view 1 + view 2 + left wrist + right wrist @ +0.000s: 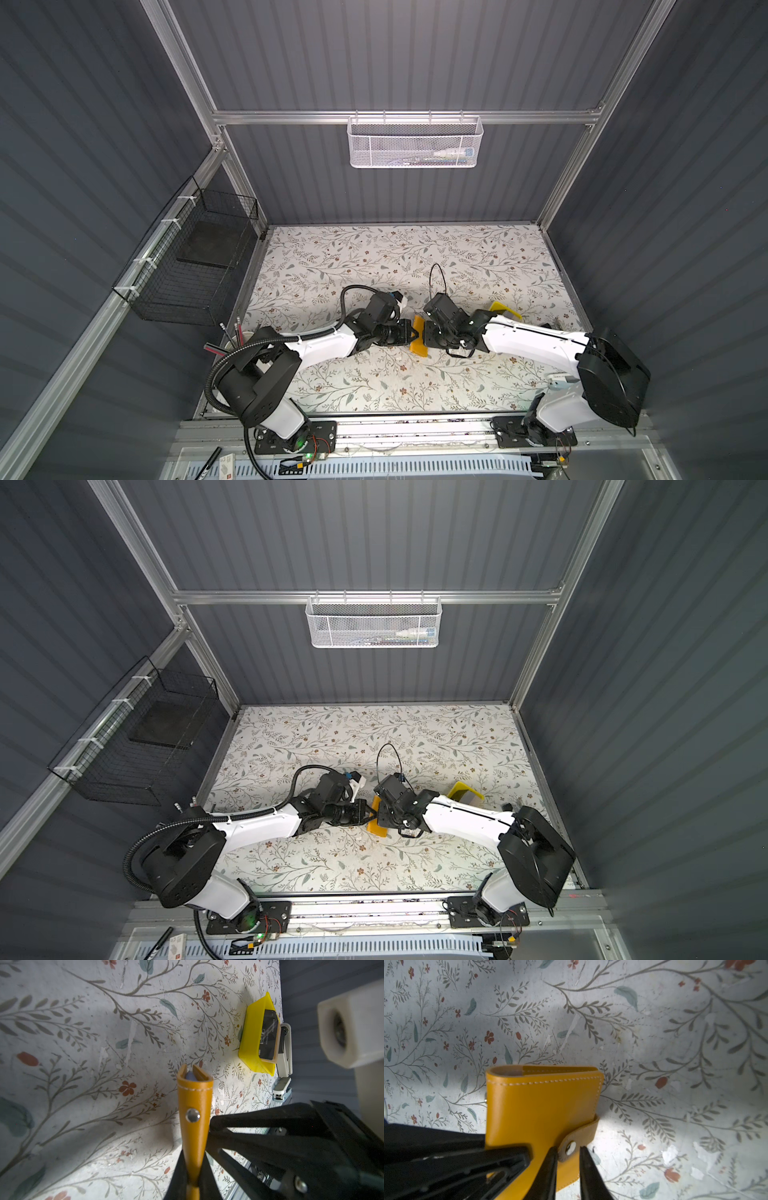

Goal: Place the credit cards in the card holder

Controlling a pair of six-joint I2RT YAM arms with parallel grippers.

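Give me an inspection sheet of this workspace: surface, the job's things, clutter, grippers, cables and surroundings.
Surface: floral table, scuffed with white flecks.
Job's things: card holder closed, between both arms; its strap is fastened. Credit cards stacked in the yellow tray, a black one on top.
Clutter: two white staplers beside the tray; pencil cup at the table's left edge.
Grippers: left gripper shut on the card holder; right gripper jaws apart, astride the strap's snap end.
Cables: black cable loop above the right wrist; corrugated hose along the left arm.
Surroundings: white mesh basket on the back rail; black wire basket on the left wall.
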